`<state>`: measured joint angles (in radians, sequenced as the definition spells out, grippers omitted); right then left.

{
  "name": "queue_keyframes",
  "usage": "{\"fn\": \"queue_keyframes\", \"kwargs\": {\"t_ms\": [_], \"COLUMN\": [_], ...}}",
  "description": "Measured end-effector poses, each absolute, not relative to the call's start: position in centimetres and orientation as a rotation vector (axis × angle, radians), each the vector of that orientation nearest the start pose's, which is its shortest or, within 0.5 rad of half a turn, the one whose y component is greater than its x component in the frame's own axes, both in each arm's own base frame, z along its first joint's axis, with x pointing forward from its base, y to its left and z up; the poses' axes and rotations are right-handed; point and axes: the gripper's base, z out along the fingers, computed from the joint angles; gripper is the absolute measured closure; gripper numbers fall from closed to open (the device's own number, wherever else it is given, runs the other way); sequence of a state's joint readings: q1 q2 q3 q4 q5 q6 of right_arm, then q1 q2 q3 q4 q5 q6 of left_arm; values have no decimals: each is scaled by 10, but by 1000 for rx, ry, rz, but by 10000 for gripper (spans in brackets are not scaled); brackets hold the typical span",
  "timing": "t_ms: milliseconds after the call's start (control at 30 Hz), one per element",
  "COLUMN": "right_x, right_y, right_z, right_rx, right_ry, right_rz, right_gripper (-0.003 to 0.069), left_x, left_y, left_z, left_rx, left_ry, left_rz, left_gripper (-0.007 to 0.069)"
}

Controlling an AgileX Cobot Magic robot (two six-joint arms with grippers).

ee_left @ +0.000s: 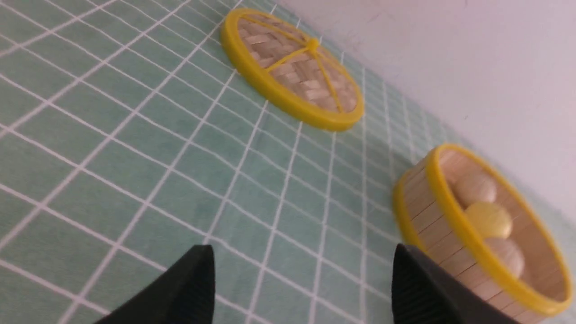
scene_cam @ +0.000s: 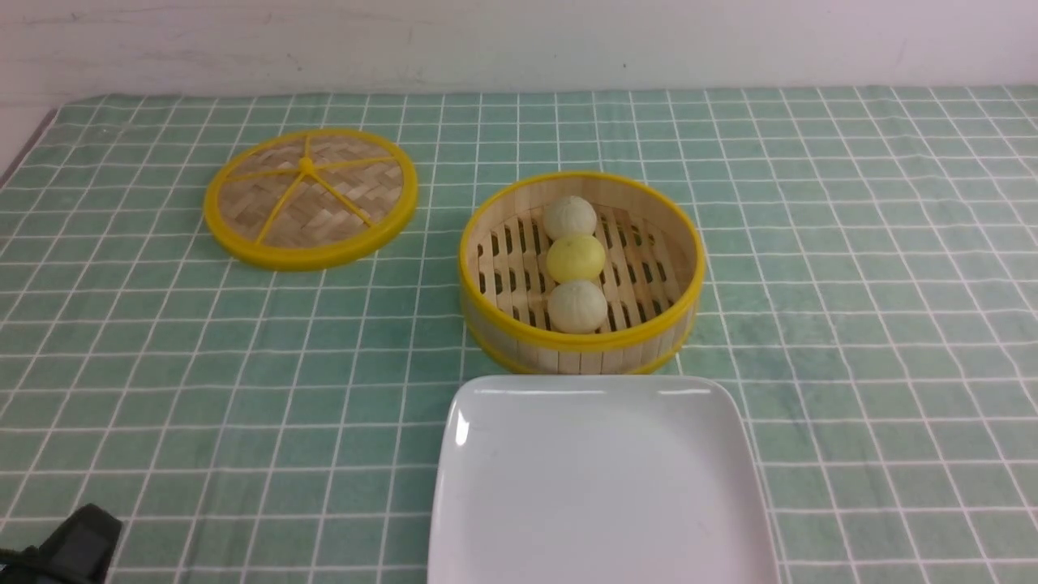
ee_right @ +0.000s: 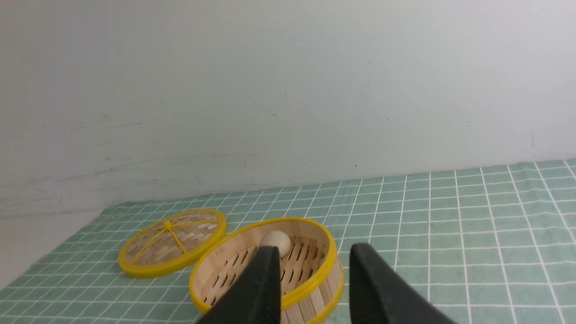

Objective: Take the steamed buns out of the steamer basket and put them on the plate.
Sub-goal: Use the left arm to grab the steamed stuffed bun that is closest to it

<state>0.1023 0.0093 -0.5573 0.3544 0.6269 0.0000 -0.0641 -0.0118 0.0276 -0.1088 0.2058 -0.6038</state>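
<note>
Three steamed buns (scene_cam: 576, 258) lie in a row, 12 to 6 o'clock, inside the steamer basket (scene_cam: 568, 353). The plate (scene_cam: 600, 487), just beside the basket at its 6 o'clock, holds nothing. Take the 6 o'clock bun (scene_cam: 577, 307) first, descending clear of the rim and closing gently. Your left gripper (ee_left: 302, 252) has its fingers wide apart, your right gripper (ee_right: 315, 249) partly apart; neither holds anything. The woven lid (scene_cam: 310, 197) lies at 10 o'clock.

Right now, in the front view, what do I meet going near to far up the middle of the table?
white square plate → steamer basket, near wall → near off-white bun → pale yellow bun → far off-white bun
</note>
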Motion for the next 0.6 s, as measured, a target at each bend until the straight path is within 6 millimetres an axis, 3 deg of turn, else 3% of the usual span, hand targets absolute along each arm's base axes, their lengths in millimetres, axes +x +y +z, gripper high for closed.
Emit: {"fn": "queue_keyframes", "kwargs": {"t_ms": [67, 233, 333, 400, 600], "right_x": [-5, 4, 14, 27, 40], "right_y": [18, 20, 22, 24, 28], "right_z": [333, 341, 346, 356, 373], "right_rx": [-26, -38, -69, -130, -194], "right_ry": [1565, 1632, 1696, 1750, 1721], "right_rz": [465, 461, 438, 395, 373], "right_gripper": [419, 419, 419, 419, 419], "left_x": [56, 56, 55, 54, 52], "left_y": [-7, -8, -8, -8, -6], "left_z": [188, 189, 194, 211, 224], "left_rx": [-666, -787, -768, -675, -569], "left_ry": [1601, 1559, 1551, 1505, 1454], "left_rz": [-736, -872, -868, -821, -744], "left_gripper": [99, 99, 99, 99, 99]}}
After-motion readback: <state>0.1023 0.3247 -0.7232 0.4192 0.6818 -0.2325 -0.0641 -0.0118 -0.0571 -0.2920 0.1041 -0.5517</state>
